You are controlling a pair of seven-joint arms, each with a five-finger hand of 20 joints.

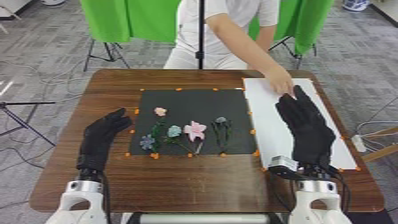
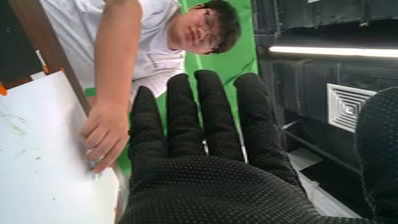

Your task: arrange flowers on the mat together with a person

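And it's a bright room from here, light spread softly over the brown wooden table [image 1: 178, 190], the white mat [image 1: 265, 117] throwing it back palest of all while the black mat [image 1: 188, 105] drinks it in! Up overhead in the right wrist view, there's the long strip light [image 2: 334, 51], blazing pure white against a dark ceiling [image 2: 306, 37], easily the brightest thing going! Down below, the white mat gleams nearly washed out, and the green backdrop [image 2: 219, 62] glows vividly behind the person's well-lit white shirt [image 2: 158, 55].
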